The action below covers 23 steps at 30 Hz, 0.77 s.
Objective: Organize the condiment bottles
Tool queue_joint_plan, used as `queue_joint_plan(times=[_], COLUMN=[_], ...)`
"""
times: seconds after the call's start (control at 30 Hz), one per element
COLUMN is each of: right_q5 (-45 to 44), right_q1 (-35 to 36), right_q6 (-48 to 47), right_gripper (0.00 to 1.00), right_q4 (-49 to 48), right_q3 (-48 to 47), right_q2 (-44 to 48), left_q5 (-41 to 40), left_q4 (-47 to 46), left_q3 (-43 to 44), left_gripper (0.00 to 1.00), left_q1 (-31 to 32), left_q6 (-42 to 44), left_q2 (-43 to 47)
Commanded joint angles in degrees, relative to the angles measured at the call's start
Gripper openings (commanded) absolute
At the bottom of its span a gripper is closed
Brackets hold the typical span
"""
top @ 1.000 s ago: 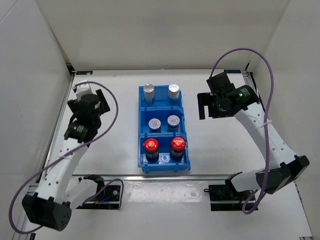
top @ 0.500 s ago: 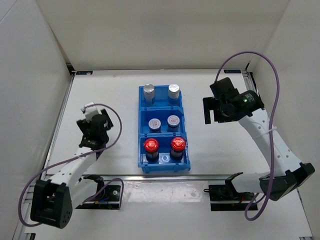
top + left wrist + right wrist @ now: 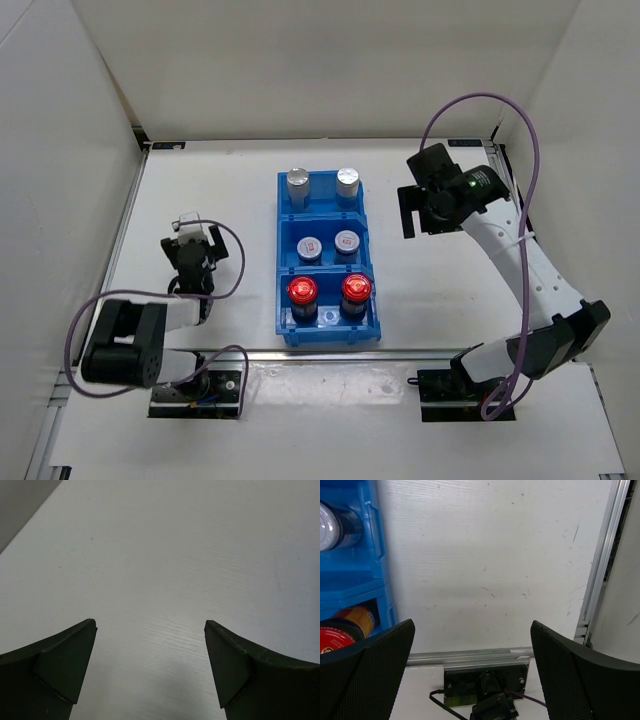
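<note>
1. Left claw (image 3: 193, 248): sits left of the blue bin (image 3: 281, 262), well apart from it, low over the bare bench (image 3: 225, 180). The arm is folded close to its base. In the wrist view the fingers are spread wide with nothing between them and only bench below. It is still sinking, with nothing to do on this side.
2. Blue bin: all six condiment bottles are inside, upright, one matching pair per compartment.
   - The silver-capped pair (image 3: 298, 180) is in the far compartment.
   - The short red-marked pair (image 3: 309, 247) is in the middle compartment.
   - The red-capped pair (image 3: 302, 291) is in the near compartment.
   - Each pair stands side by side. Grouping like with like is the point of the task, so the sorting looks finished.
3. Right claw (image 3: 408, 213): sits right of the bin, level with its far and middle compartments and not touching it. It is wide open and empty. Its wrist view shows the bin wall at the left edge and bare bench ahead. It is probably held off to the side so it can't knock the bottles.
</note>
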<state>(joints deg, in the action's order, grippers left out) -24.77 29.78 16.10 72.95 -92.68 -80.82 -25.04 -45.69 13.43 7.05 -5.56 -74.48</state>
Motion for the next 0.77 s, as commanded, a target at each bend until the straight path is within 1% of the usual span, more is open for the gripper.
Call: queue_joint_plan(times=[0.0, 0.03, 0.07, 0.1, 0.13, 0.23, 0.37, 0.43, 0.57, 0.73], right_q5=[1.04, 1.04, 0.09, -0.44, -0.45, -0.45, -0.45, -0.45, -1.76, -3.51], right_q1=[-0.07, -0.07, -0.07, -0.07, -0.07, -0.07, -0.68, -0.69, -1.22, -1.22], right_q6=[-0.72, -0.72, -0.72, -0.72, -1.41, -2.99, -2.39, -1.68, -0.63, -3.09], right_gripper=[1.00, 1.00, 1.00, 1.00, 1.00, 1.00, 1.00, 1.00, 1.00, 1.00], right_q4=[-2.99, -3.77, -3.78, -4.73, -5.27, -7.81, -9.84, -10.36, -10.37, -10.37], right_q3=[-1.89, -1.89, -1.89, -1.89, -1.89, -0.31, 1.71, 2.41, 2.42, 1.89], right_q2=[0.13, -0.56, -0.57, -1.09, -1.10, -1.10, -0.48, -0.48, -2.32, -3.38], left_q5=[12.36, 17.43, 18.44, 17.49, 14.09, 14.05, 14.05, 16.42, 16.42, 16.42], left_q4=[-8.98, -10.46, -11.43, -12.31, -12.32, -12.32, -12.32, -12.32, -11.79, -11.79], left_q3=[2.29, 3.17, 2.48, 1.61, 1.60, 1.60, 1.60, 1.60, 1.60, 1.60], left_gripper=[1.00, 1.00, 1.00, 1.00, 1.00, 1.00, 1.00, 1.00, 1.00, 1.00], left_q1=[-1.34, -1.34, -1.86, -2.39, -2.39, -2.39, -2.39, -2.39, -2.39, -2.39], left_q6=[5.29, 6.69, 6.97, 6.01, 4.96, 4.95, 4.95, 5.73, 5.74, 5.74], left_q2=[-6.63, -8.47, -9.54, -8.94, -8.93, -8.93, -8.93, -8.93, -8.93, -8.93])
